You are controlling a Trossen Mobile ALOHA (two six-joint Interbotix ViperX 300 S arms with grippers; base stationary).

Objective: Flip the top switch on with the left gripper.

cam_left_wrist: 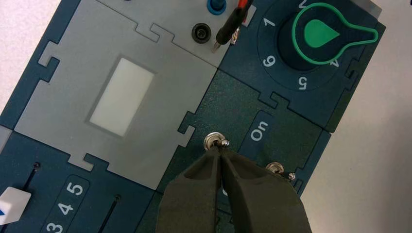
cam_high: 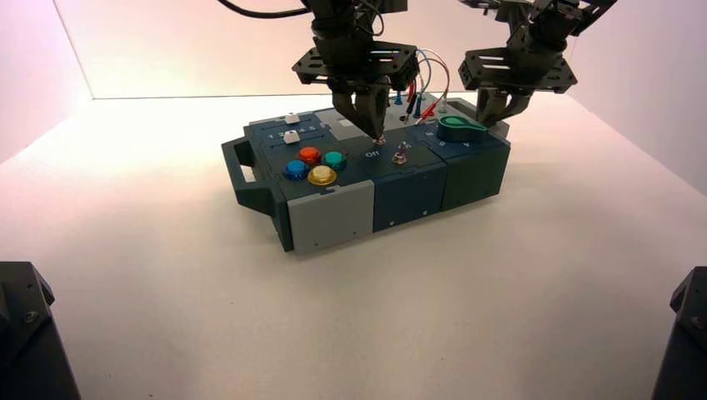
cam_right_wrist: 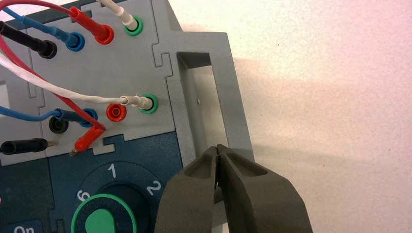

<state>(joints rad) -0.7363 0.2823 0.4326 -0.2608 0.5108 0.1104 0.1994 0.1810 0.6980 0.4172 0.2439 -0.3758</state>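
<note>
Left gripper (cam_left_wrist: 219, 154) clenched, tip touching the top switch (cam_left_wrist: 215, 142) on the dark middle panel, beside "On". We judge a short, steady nudge toward "On" is best (avoid the second toggle (cam_left_wrist: 278, 168)). Right gripper (cam_right_wrist: 218, 151) clenched, idle by the box's handle (cam_right_wrist: 232, 87).

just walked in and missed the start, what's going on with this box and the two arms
The left end effector is down on the box, its shut fingertips right at the top switch, a small silver toggle next to the "On" lettering. A second silver toggle sits beside it, untouched. Whether the lever has been flipped on cannot be told. The right end effector waits, shut, over the box's grey end handle, near the green knob.
</note>
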